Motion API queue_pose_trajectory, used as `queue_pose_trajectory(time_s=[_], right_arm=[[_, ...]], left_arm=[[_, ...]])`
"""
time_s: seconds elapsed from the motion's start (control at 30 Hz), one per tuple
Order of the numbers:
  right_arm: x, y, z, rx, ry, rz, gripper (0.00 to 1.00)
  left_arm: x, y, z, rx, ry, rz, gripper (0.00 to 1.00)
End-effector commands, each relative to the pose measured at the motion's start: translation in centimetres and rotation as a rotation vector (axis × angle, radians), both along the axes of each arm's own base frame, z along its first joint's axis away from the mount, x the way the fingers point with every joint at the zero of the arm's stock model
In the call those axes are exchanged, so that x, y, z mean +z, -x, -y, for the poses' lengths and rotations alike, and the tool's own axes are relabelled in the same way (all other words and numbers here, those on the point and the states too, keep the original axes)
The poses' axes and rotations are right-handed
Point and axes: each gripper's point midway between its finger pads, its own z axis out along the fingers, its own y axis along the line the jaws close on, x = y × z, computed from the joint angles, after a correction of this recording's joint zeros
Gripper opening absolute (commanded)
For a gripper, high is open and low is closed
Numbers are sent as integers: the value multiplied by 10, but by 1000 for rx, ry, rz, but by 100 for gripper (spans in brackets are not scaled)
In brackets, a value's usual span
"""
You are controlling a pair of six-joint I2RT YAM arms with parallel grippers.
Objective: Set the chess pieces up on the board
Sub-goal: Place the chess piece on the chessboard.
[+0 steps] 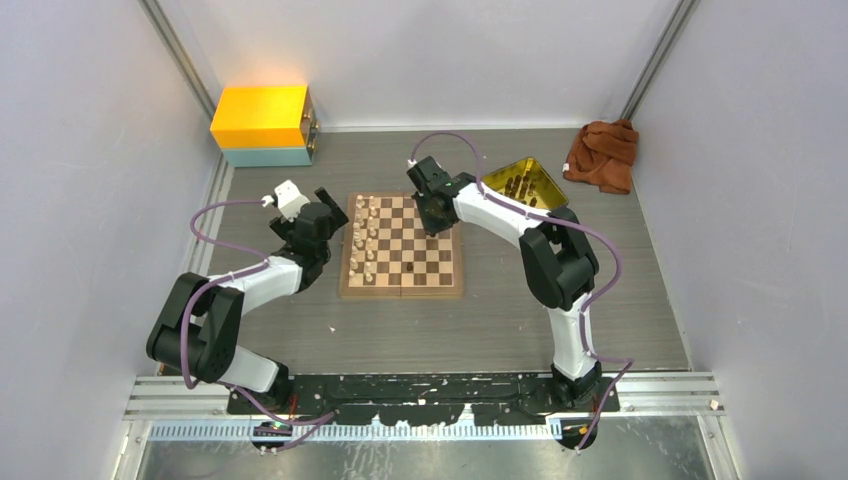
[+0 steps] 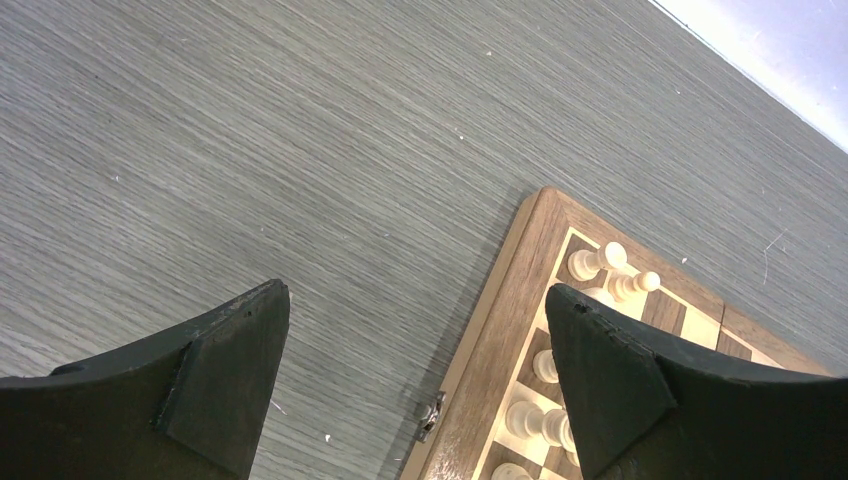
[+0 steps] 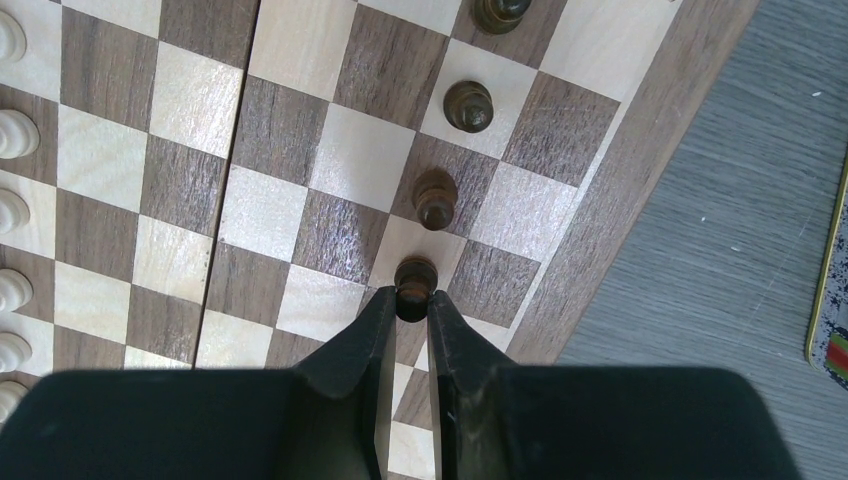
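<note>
- Worktop point(image 1: 500, 320): grey wood-grain. Open surface runs from the board's near edge to the arm bases, and on both sides of the board.
- Yellow box point(image 1: 260, 118): far left corner.
- Board point(image 1: 402, 291): mid-worktop, edges square to the worktop's.
- Brown cloth point(image 1: 602, 152): far right corner.
- Yellow tray point(image 1: 540, 175): far right, apart from the board's right edge, with dark pieces point(image 1: 515, 185) inside.
- Left tool point(image 2: 415, 295): released, jaws wide, above the worktop left of the board.
- Right tool point(image 3: 415, 300): clenched on a dark pawn point(image 3: 415, 275) over a light square, one file in from the board's right border.
- Pale pieces point(image 1: 365, 240): ranked along the board's left side.
- Dark pawns point(image 3: 435, 198): lined beyond the held one.
</note>
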Motion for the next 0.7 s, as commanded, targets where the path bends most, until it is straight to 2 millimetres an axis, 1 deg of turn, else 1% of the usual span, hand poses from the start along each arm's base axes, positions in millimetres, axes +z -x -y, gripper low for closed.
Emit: queue_pose_trajectory(time_s=[0.0, 0.5, 0.6, 0.67], right_arm=[[15, -14, -11, -12, -53, 47, 6], [9, -14, -15, -11, -68, 32, 7], [9, -13, -15, -10, -70, 28, 10], [9, -12, -16, -5, -71, 28, 16]], left_arm=[[9, -4, -3, 24, -11, 43, 99], [7, -4, -3, 23, -14, 40, 100], [6, -4, -3, 23, -14, 39, 99], [6, -4, -3, 23, -15, 38, 99]])
